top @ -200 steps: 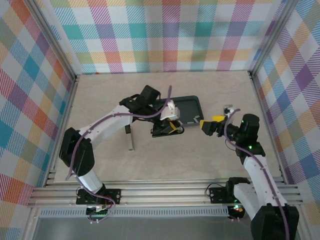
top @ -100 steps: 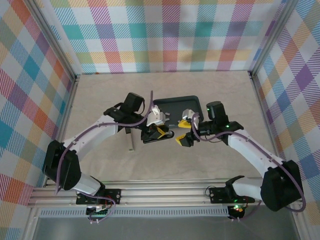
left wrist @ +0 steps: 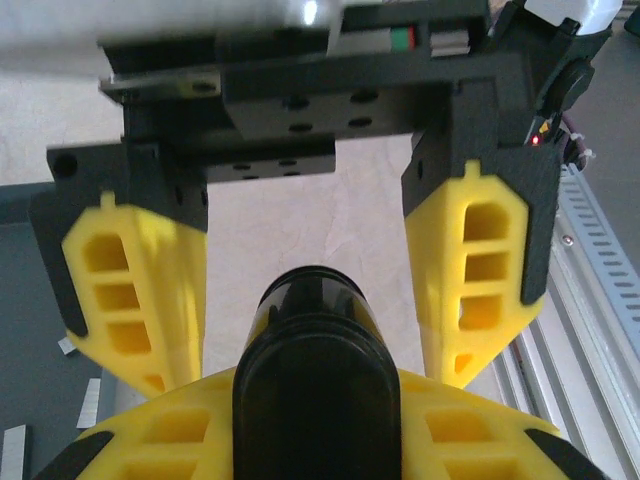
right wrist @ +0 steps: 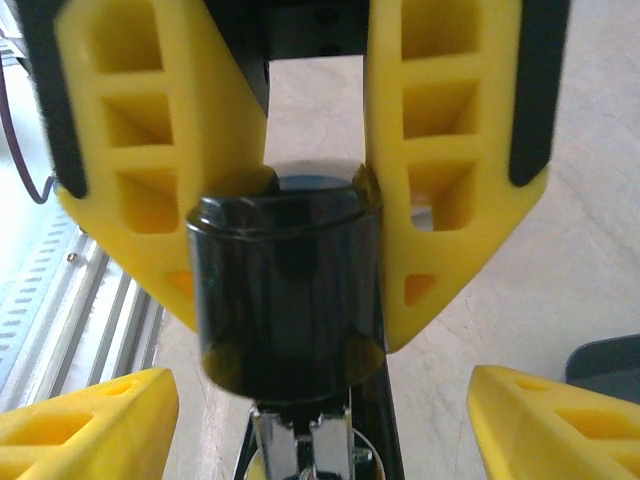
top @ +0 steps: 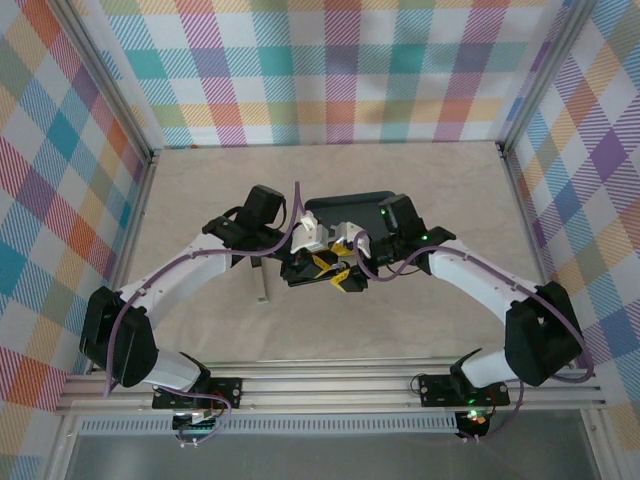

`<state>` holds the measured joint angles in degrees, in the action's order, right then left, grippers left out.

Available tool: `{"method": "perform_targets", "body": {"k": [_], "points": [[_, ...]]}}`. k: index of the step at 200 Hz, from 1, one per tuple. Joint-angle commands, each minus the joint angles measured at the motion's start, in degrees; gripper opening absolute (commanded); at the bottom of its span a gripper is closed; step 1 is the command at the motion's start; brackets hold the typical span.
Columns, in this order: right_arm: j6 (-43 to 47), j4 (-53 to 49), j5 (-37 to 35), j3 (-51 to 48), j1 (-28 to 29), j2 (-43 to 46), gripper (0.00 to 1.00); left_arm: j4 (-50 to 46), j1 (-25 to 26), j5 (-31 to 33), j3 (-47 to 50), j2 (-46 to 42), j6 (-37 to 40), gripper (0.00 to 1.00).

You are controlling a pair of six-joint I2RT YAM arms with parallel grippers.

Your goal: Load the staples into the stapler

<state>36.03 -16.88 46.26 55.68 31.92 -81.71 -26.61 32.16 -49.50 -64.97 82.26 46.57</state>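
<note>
Beige mottled table [top: 200, 190], dark tray [top: 352, 199] lying around its middle, slightly toward the far edge, slim grey bar [top: 263, 288] left of the tray, apart from it, nearer the near edge

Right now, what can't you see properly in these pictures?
Top external: the stapler, mostly covered by the left gripper and right gripper.
Left wrist: the staples on the tray, tiny, running off the left edge.
Right wrist: the stapler's inside, blurred and blocked by its own black end.
</note>
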Motion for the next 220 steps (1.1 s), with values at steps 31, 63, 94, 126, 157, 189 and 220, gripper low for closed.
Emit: {"method": "perform_targets", "body": {"k": [31, 63, 94, 126, 157, 189, 220], "points": [[-0.5, 3.5, 2.6, 0.7, 0.3, -1.5, 0.72, 4.4, -0.2, -5.2, -0.7, -1.0, -0.1, 0.09], [-1.6, 5.0, 3.0, 0.5, 0.3, -2.0, 0.64, 5.2, -0.2, -5.0, -0.7, -0.7, -0.4, 0.08], [-1.7, 5.2, 3.0, 0.4, 0.3, -2.1, 0.57, 6.4, -0.2, -3.5, -0.7, -0.9, -1.0, 0.08], [-1.2, 5.5, 3.6, 0.0, 0.3, -1.3, 0.38, 7.1, -0.2, -2.3, -0.3, -0.9, -1.4, 0.08], [-0.3, 4.3, 3.3, -0.1, 0.1, -0.6, 0.21, 10.2, -0.8, -1.6, 1.8, -1.2, -3.7, 0.08], [-0.5, 6.1, 2.2, -2.7, -1.3, 1.2, 0.08, 16.8, -3.2, -3.2, 4.5, -2.5, -7.7, 0.08], [-2.8, 10.5, 4.1, -6.6, -4.9, 4.0, 0.01, 22.9, -6.1, -5.1, 8.3, -5.0, -12.7, 0.08]]}}
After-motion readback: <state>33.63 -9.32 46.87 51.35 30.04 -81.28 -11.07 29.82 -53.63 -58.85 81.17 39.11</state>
